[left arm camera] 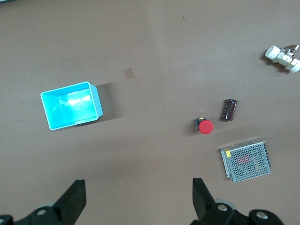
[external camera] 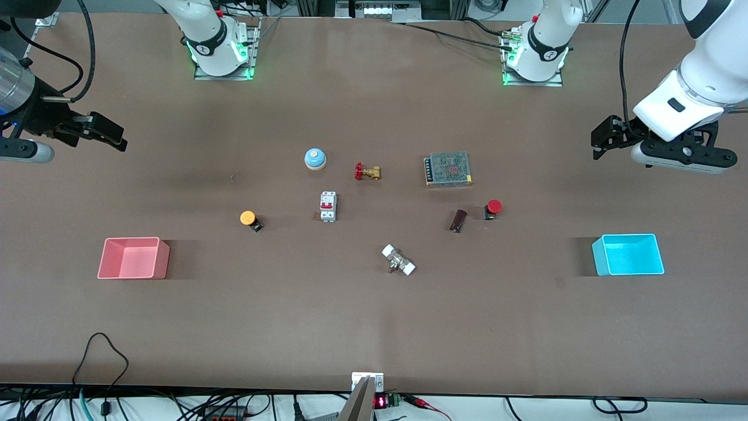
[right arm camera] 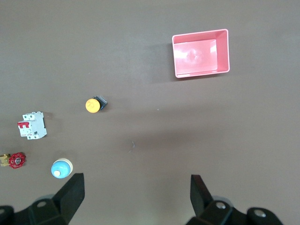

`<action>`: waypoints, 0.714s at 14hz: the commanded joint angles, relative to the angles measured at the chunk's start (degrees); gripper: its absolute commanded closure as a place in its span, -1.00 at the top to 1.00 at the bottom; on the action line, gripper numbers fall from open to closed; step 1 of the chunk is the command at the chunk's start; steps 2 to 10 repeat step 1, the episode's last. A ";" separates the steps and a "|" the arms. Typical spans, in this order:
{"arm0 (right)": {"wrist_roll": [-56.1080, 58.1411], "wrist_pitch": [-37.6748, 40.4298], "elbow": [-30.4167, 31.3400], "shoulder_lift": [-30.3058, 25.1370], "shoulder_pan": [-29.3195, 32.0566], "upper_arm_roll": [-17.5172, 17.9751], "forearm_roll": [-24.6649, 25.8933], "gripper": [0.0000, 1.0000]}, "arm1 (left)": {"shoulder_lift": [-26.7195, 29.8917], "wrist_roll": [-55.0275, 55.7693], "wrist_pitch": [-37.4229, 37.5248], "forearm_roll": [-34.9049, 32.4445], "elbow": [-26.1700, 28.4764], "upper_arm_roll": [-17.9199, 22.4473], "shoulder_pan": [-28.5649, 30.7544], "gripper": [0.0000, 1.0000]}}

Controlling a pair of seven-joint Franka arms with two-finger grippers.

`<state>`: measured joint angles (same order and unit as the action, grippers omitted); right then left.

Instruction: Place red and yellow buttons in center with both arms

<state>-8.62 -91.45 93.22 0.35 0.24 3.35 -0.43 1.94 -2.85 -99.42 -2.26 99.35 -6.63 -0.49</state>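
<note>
The red button (external camera: 494, 207) stands on the brown tabletop toward the left arm's end, beside a dark cylinder (external camera: 459, 220); it also shows in the left wrist view (left arm camera: 205, 126). The yellow button (external camera: 248, 218) stands toward the right arm's end and shows in the right wrist view (right arm camera: 92, 105). My left gripper (external camera: 605, 140) hangs open and empty in the air over bare table near the left arm's end (left arm camera: 138, 187). My right gripper (external camera: 111, 133) hangs open and empty over bare table near the right arm's end (right arm camera: 136, 185).
Between the buttons lie a blue bell (external camera: 315, 158), a brass valve (external camera: 367, 171), a white breaker (external camera: 328, 206), a metal mesh box (external camera: 448, 168) and a white fitting (external camera: 398, 260). A pink tray (external camera: 134, 258) and a cyan tray (external camera: 628, 254) stand toward the table's ends.
</note>
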 commanded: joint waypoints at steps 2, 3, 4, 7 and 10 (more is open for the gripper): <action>0.27 0.93 -1.29 0.26 -0.32 -0.10 0.87 1.00 | -0.01 -0.32 1.16 -0.91 -1.00 -0.14 -0.04 1.00; 0.27 0.93 -1.29 0.26 -0.32 -0.10 0.87 1.00 | -0.01 -0.32 1.16 -0.91 -1.00 -0.14 -0.04 1.00; 0.27 0.93 -1.29 0.26 -0.32 -0.10 0.87 1.00 | -0.01 -0.32 1.16 -0.91 -1.00 -0.14 -0.04 1.00; 0.27 0.93 -1.29 0.26 -0.32 -0.10 0.87 1.00 | -0.01 -0.32 1.16 -0.91 -1.00 -0.14 -0.04 1.00; 0.27 0.93 -1.29 0.26 -0.32 -0.10 0.87 1.00 | -0.01 -0.32 1.16 -0.91 -1.00 -0.14 -0.04 1.00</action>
